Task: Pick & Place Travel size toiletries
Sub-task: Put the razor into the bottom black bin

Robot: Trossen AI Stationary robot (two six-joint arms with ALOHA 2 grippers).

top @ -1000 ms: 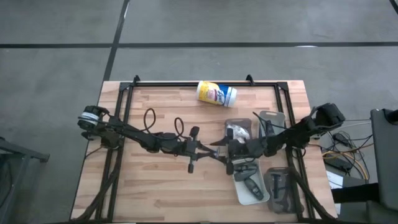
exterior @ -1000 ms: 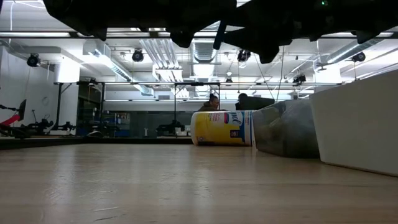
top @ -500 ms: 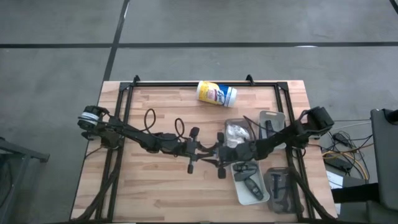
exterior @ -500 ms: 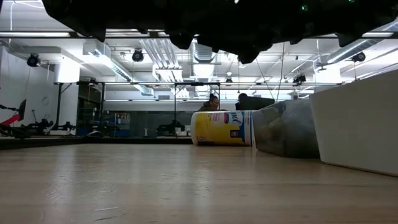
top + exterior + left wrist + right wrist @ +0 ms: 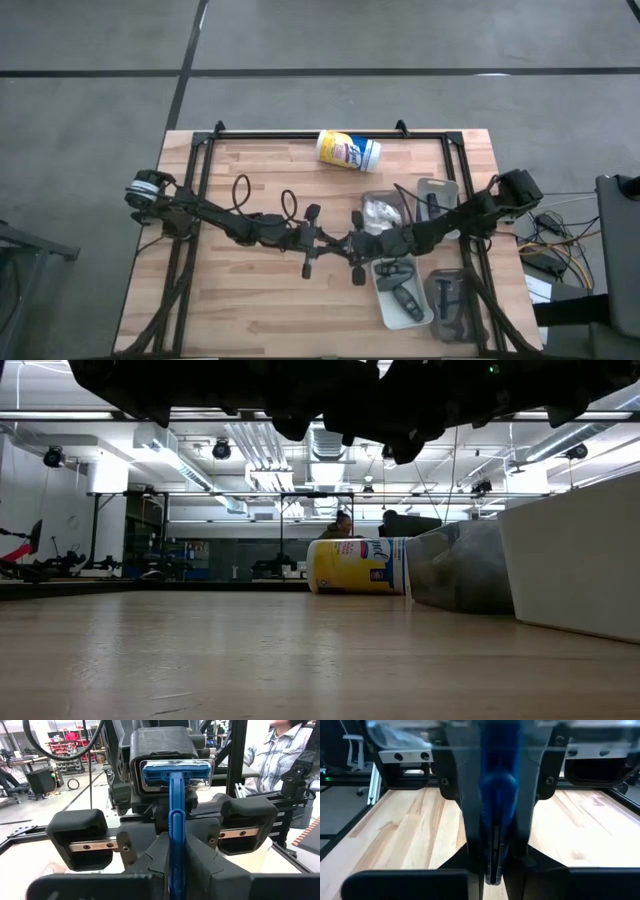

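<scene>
Handover mid-surface. Over the last second the right gripper (image 5: pixel 363 243) has barely moved beside the left gripper (image 5: pixel 336 243), but its fingers have closed. The two now sit nose to nose at the centre of the surface (image 5: pixel 250 300), well above the wood.

The task item in play is a blue razor (image 5: pixel 175 812), held in the air between the two grippers and not touching the surface. In the left wrist view the left fingers (image 5: pixel 155 857) are clamped on its handle, with the razor head pointing at the right gripper's body. In the right wrist view the right fingers (image 5: pixel 470 840) look closed on the same blue handle too, so both arms grip it at once.

Judgement: the transfer is at the double-hold stage. One side has to let go before the razor can travel to a tray, and which side does is not readable here.

The other toiletries lie in the trays on the right side. The yellow-and-white canister (image 5: pixel 348 150) lies on its side at the far edge, untouched. A seated person (image 5: pixel 287 750) shows beyond the surface.
</scene>
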